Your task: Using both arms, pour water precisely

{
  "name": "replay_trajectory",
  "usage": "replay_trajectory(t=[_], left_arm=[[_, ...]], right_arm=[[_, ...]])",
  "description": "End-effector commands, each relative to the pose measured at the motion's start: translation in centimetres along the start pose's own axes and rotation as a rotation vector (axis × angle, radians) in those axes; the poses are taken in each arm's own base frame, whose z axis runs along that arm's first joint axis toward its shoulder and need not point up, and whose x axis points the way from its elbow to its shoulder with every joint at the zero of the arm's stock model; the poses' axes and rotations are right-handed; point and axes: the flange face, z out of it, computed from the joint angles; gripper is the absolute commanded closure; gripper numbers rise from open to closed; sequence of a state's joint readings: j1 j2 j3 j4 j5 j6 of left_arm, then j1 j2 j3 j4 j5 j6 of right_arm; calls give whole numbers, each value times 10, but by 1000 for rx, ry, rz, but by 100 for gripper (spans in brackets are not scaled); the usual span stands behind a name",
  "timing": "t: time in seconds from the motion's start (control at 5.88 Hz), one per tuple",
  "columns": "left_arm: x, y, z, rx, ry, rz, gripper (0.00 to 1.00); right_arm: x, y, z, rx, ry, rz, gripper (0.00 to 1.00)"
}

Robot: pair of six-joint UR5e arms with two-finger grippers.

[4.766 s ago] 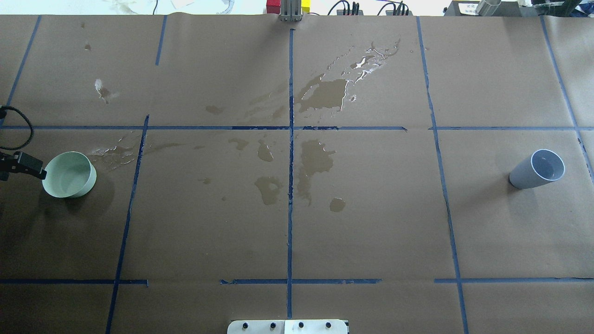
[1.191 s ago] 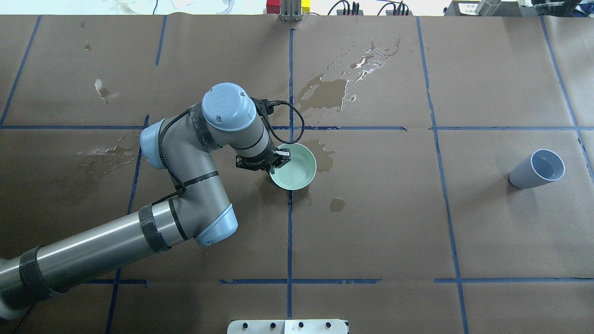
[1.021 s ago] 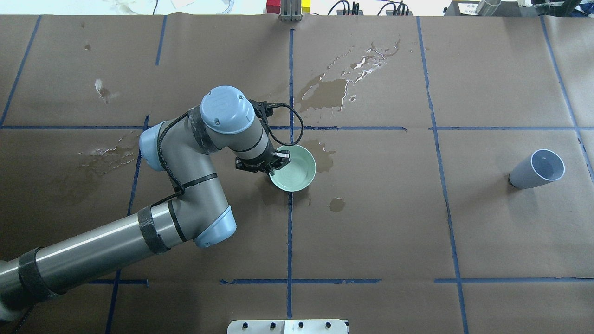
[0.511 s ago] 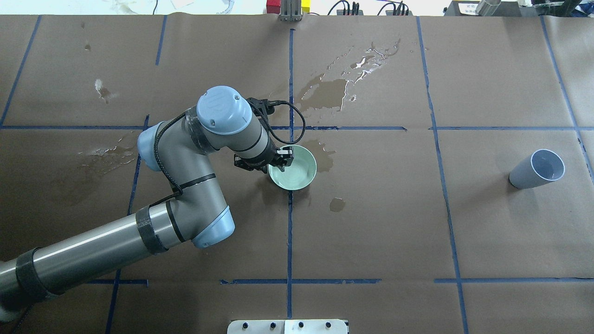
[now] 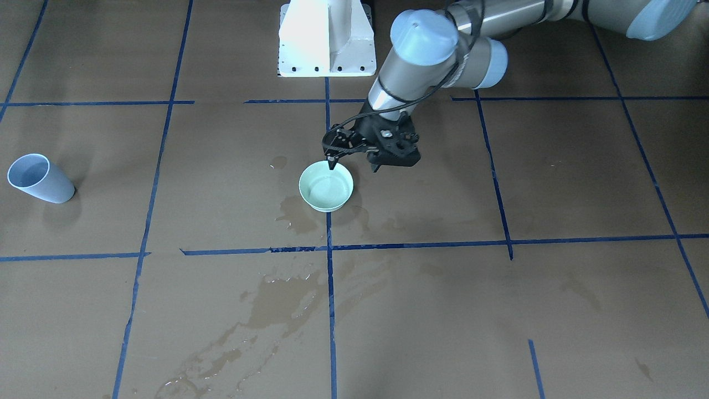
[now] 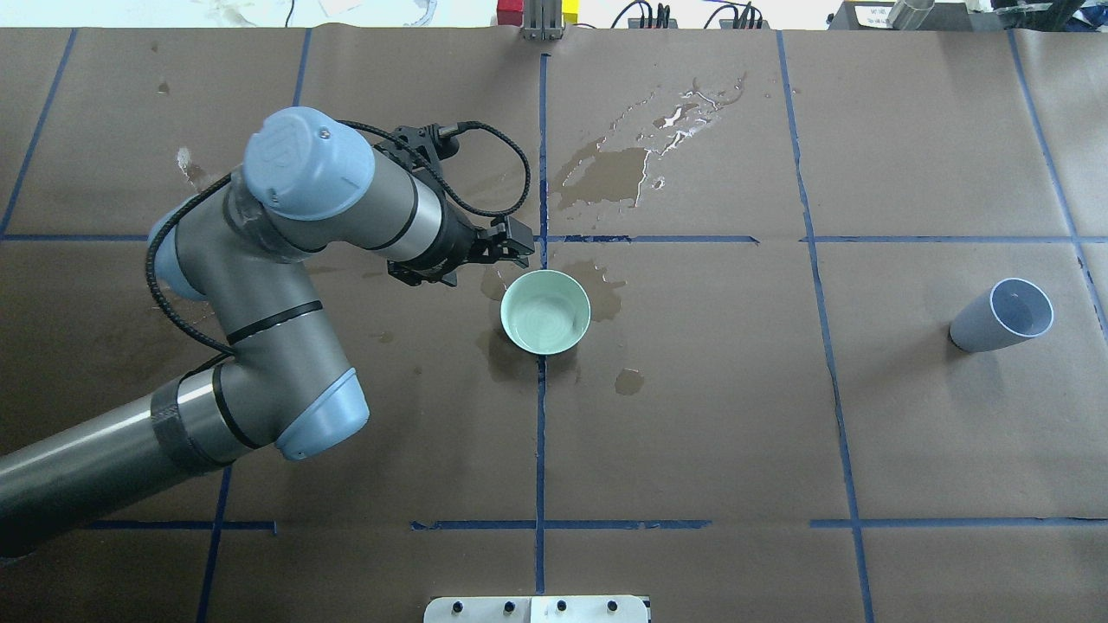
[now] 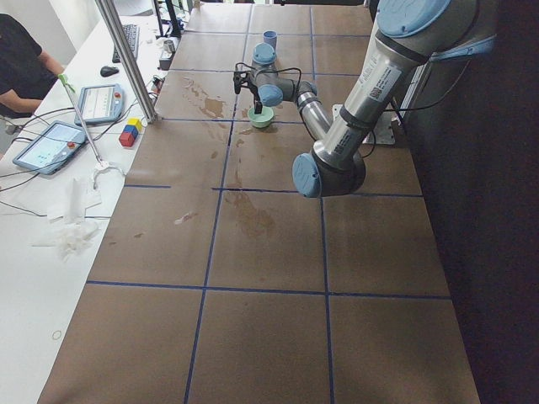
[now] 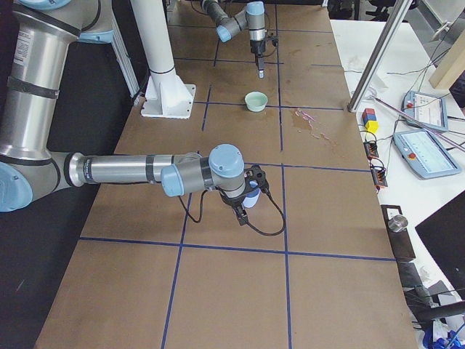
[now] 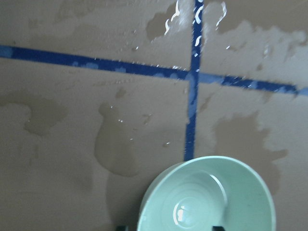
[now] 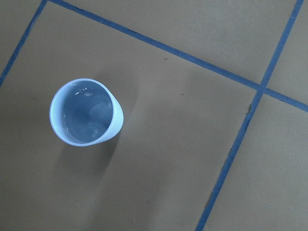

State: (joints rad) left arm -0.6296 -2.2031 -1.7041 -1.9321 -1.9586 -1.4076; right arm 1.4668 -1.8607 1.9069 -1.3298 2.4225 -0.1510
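Observation:
A pale green bowl stands on the brown paper at the central tape cross, also in the front view and the left wrist view. My left gripper is open and empty, just above and beside the bowl's rim. A grey-blue cup stands at the right end. The water shows as clear liquid inside it. My right gripper hovers over the cup in the exterior right view only, open and empty.
Dark wet smears lie on the paper beyond the bowl and around it. Blue tape lines grid the table. The white pedestal stands at the robot's edge. Tablets and blocks sit on the far side table.
My left arm carried the bowl from the table's left end to the centre. In the last half second the gripper let go of the rim and drew back up and left.

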Motion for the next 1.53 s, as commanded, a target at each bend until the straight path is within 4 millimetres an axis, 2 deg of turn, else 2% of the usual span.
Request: replay_trajectory(t=[0.0, 0.17, 0.34, 0.51, 0.68, 0.85, 1.02, 1.36], left_arm=[[-20, -3, -9, 12, -4, 61, 0], [-17, -1, -15, 15, 9, 65, 0], [-41, -3, -10, 14, -26, 64, 0], [-48, -9, -11, 24, -36, 92, 0], [-50, -14, -14, 49, -41, 87, 0], [-50, -11, -13, 49, -43, 90, 0], [-49, -11, -14, 49, -40, 91, 0], [-46, -11, -18, 53, -31, 95, 0]], right_arm=[[-28, -17, 5, 81, -27, -4, 0], [-58, -22, 27, 88, -59, 62, 0], [-82, -18, 44, 101, -79, 96, 0], [-125, -15, 73, 162, -81, 160, 0], [-142, -6, 89, 207, -57, 200, 0], [-151, -5, 101, 260, -8, 217, 0], [-150, 10, 110, 322, 76, 222, 0], [-140, 41, 96, 431, 111, 192, 0]])
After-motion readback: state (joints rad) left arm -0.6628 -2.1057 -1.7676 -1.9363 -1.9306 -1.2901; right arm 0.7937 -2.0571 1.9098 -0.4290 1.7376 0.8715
